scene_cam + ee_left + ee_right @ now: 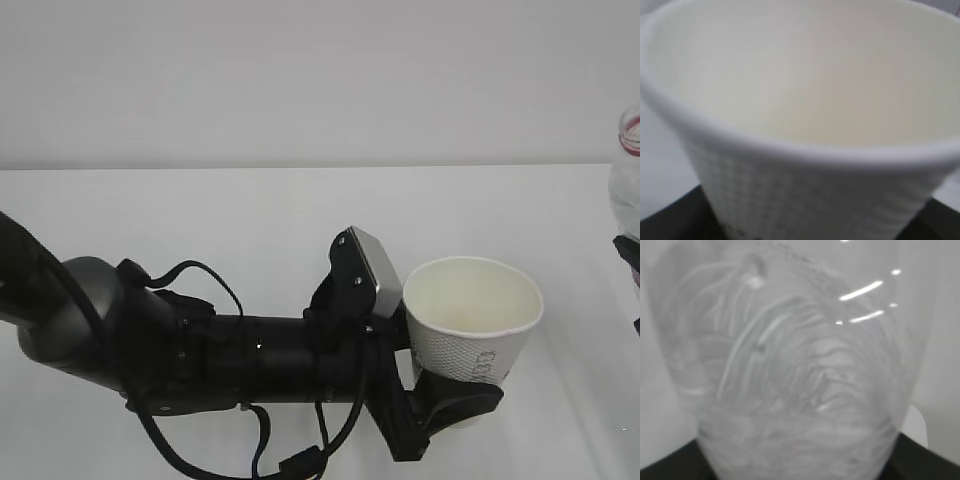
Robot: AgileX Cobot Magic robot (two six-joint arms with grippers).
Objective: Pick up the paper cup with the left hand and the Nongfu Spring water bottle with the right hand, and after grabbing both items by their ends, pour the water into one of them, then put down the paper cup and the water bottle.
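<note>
The white paper cup [470, 320] stands upright above the table, and I see no liquid inside it. My left gripper [462, 392] is shut on its lower part, a black finger [465, 405] on the near side. In the left wrist view the paper cup [805, 100] fills the frame, with dark fingers [670, 220] at the bottom corners. At the right edge shows part of the clear Nongfu Spring water bottle [628, 190], with a red ring at its neck. My right gripper [628, 255] is shut on it. The bottle [795, 370] fills the right wrist view. Water cannot be made out.
The white table [250, 220] runs back to a plain pale wall. My left arm [200, 350], with its loose black cables, lies across the near left part of the table. Nothing else stands on the table in view.
</note>
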